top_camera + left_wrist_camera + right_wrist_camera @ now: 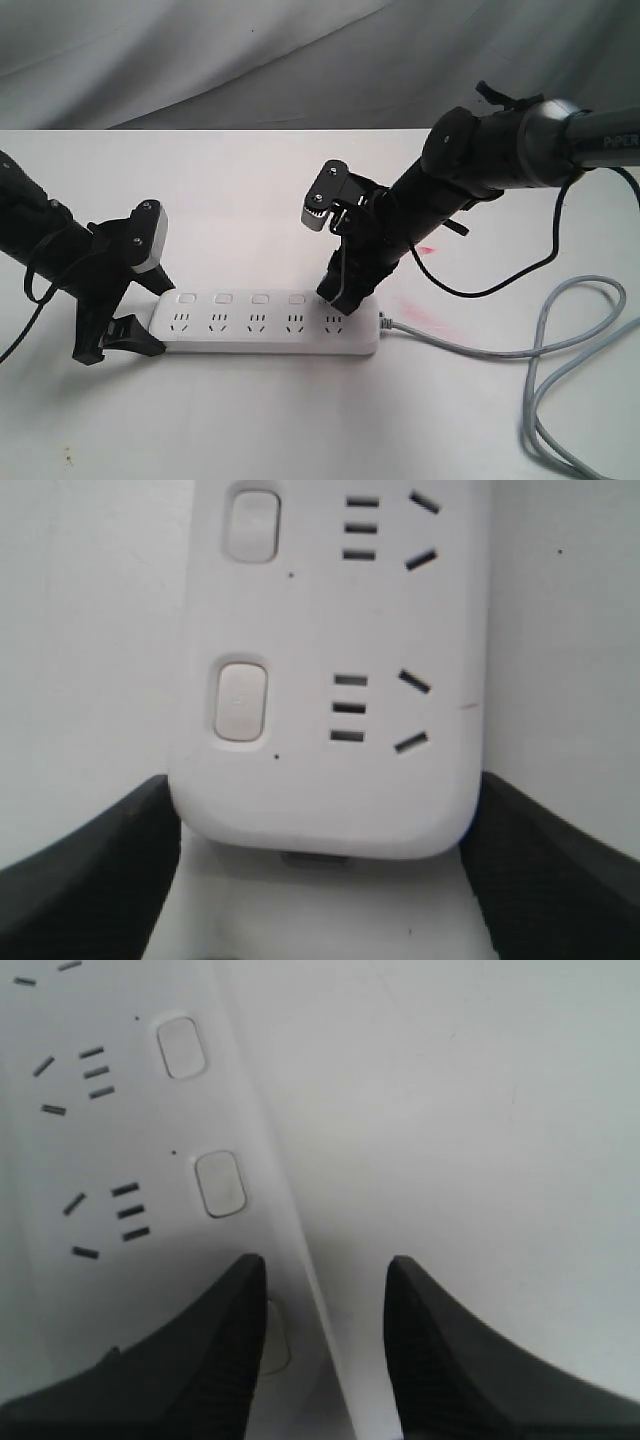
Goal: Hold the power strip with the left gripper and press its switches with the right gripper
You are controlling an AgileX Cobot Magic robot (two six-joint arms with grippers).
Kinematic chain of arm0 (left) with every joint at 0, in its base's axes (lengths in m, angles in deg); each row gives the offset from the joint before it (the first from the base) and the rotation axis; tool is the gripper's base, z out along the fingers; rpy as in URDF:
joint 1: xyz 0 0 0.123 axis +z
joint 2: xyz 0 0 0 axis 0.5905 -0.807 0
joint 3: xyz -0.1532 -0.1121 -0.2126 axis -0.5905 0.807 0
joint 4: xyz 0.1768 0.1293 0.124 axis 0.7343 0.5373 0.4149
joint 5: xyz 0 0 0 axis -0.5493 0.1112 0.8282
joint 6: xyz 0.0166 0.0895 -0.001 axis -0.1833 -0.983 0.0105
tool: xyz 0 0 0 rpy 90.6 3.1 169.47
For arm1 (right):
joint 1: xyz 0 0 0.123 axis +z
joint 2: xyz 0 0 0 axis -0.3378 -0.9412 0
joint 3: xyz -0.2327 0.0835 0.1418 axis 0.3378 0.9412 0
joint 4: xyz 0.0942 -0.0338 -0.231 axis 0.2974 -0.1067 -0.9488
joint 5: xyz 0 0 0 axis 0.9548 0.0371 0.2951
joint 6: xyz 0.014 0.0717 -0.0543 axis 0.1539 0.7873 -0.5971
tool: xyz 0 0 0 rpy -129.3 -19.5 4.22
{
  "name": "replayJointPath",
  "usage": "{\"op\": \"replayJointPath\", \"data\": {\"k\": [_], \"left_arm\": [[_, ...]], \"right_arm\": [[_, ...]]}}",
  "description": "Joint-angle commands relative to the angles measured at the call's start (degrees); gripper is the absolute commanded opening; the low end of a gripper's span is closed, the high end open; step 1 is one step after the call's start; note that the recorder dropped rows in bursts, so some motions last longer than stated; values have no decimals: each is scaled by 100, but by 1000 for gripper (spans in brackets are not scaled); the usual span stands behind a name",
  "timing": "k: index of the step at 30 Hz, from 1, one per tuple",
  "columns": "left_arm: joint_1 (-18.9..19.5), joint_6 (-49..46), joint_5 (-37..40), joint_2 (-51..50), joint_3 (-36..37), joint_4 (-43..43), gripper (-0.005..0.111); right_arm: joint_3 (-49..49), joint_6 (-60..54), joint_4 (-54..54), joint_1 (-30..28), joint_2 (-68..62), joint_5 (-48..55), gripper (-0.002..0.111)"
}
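The white power strip point(265, 335) lies flat on the table, its grey cord point(470, 347) leaving its right end. My left gripper point(155, 315) straddles the strip's left end. In the left wrist view its two black fingers point(100, 880) press against both sides of the rounded end point(320, 810). Four switches point(259, 298) show in a row; the fifth is hidden under my right gripper point(338, 295). In the right wrist view that gripper point(325, 1265) is open, with one finger point(215, 1360) lying over the end switch point(277, 1338) and the other off the strip's edge.
The cord loops across the table at the right point(560, 400), under the right arm point(480, 150). Pink smudges point(415, 310) mark the table by the strip's right end. A grey cloth point(200, 60) hangs behind the table's far edge.
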Motion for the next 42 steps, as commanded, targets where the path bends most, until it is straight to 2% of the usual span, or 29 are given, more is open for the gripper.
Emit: {"op": "replayJointPath", "data": {"k": [1, 29, 42], "left_arm": [[-32, -7, 11, -25, -40, 0, 40], [-32, -7, 11, -25, -40, 0, 40], [-32, -7, 11, -25, -40, 0, 40]], "right_arm": [[11, -62, -78, 26, -103, 62, 37], [11, -62, -304, -130, -172, 125, 37], [316, -141, -219, -130, -300, 18, 37]]}}
